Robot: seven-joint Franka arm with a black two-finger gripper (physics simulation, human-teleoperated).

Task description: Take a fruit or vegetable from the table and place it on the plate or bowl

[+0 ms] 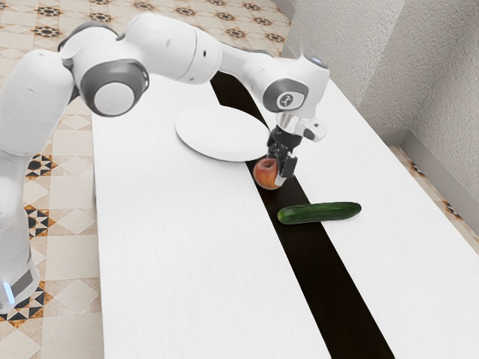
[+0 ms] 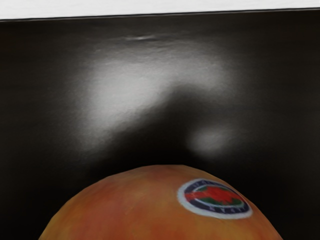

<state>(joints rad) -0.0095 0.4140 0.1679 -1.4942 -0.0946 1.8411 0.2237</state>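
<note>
Apple (image 1: pixel 263 173) (stickered) sits clamped in the gripper (image 1: pixel 276 177) above the dark strip (image 1: pixel 323 278).

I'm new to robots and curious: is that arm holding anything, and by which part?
Yes, the apple. The gripper is down over the top of the apple, gripping it with its fingers.

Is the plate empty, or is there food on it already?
Empty. The white plate is bare; the apple is beside its rim, by the gripper, and the cucumber lies farther along the table.
</note>
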